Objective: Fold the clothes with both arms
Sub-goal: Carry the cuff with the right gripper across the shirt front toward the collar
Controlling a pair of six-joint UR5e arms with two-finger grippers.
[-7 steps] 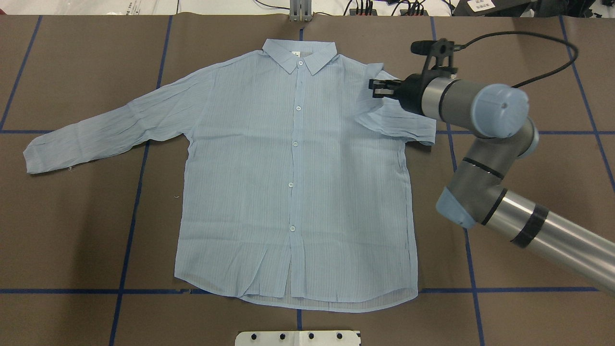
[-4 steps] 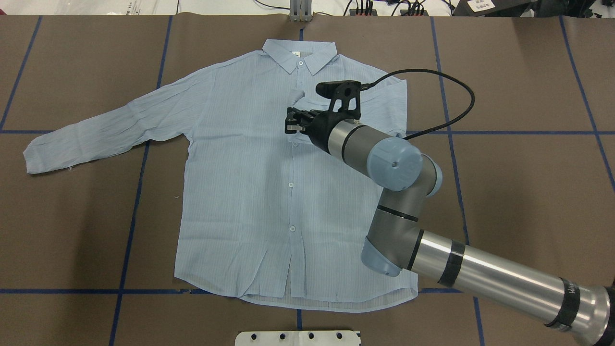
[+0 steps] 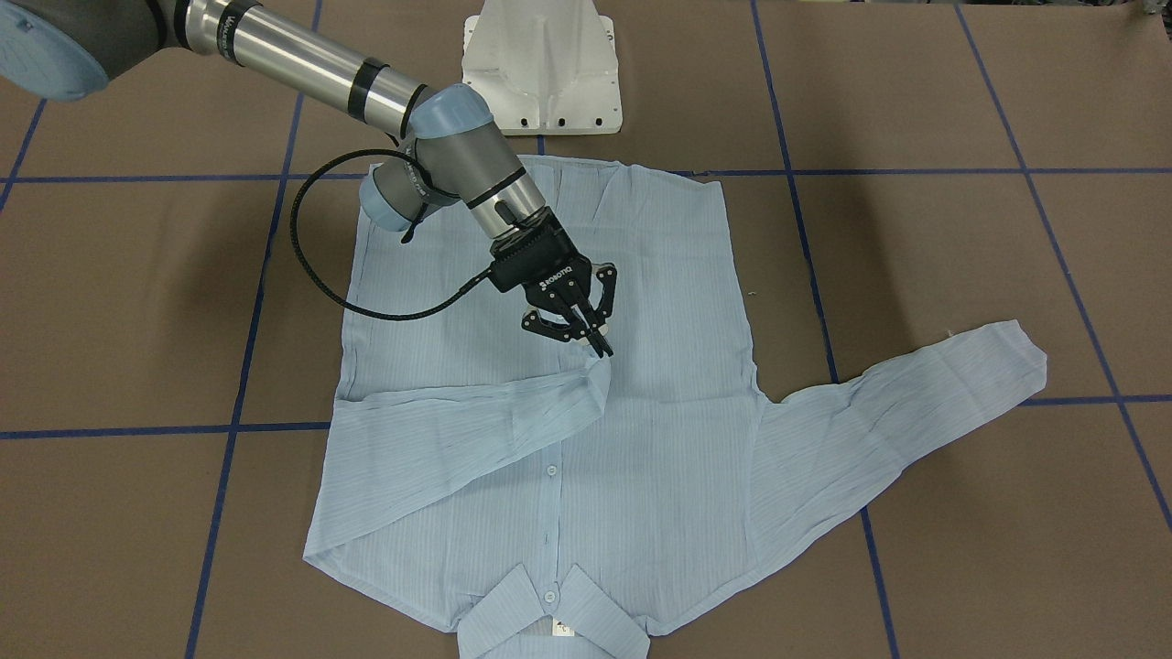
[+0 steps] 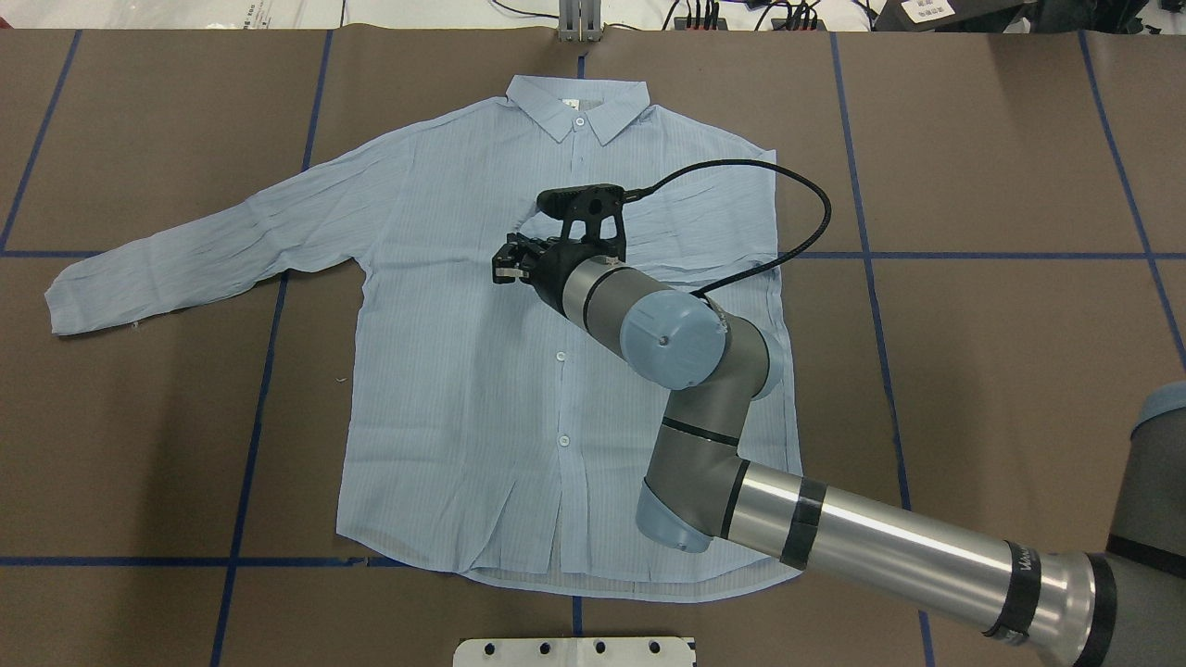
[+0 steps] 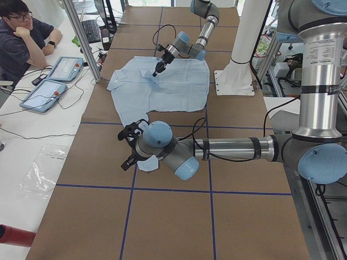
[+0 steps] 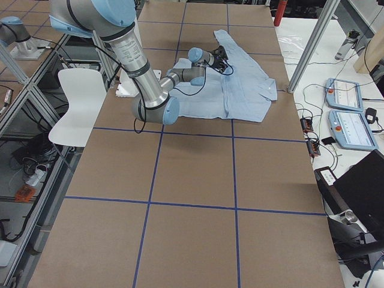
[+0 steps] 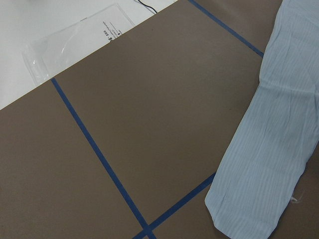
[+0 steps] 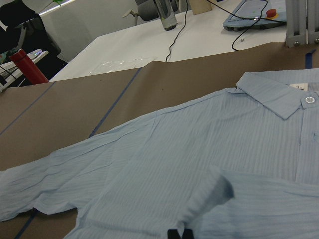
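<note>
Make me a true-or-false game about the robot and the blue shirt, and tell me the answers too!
1. The right gripper pinches the end of a sleeve. True.
2. That sleeve lies across the front of the shirt. True.
3. The other sleeve is folded in too. False: it lies stretched out to the side on the table.
4. The shirt is open down the front. False: it is buttoned shut, with white buttons in a row down the middle.
5. The collar is at the end nearest the robot's base. False: the collar is at the far end, and the hem is nearest the base.
</note>
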